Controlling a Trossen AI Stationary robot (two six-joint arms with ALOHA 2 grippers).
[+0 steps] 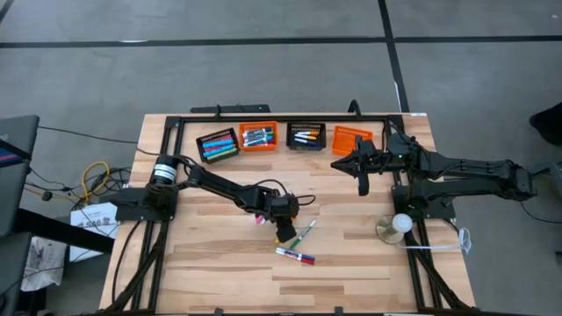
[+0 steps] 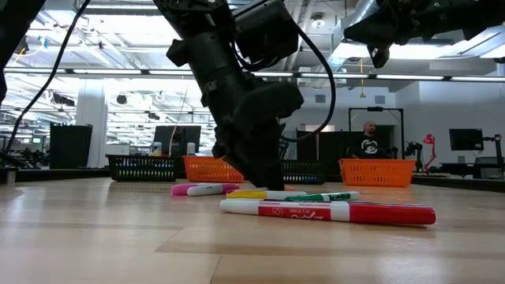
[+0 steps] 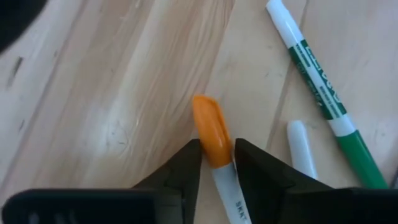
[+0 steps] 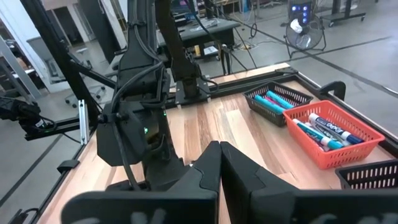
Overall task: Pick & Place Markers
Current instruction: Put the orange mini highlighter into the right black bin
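Orange-capped marker (image 3: 214,140) lies pinched between the left end effector's (image 3: 217,163) fingers beside the green marker (image 3: 323,93), ready for lifting; right end effector (image 4: 219,163) waits clenched, empty.

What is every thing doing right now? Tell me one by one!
Left gripper: down at the table, fingers closed on the orange marker.
Orange marker: lying flat, pinched between the fingers.
Green marker: lying loose on the table, capped.
Red marker: lying flat, untouched.
Pink marker: lying flat, untouched.
Right gripper: shut, empty, up in the air by the baskets.
Orange basket: holds markers.
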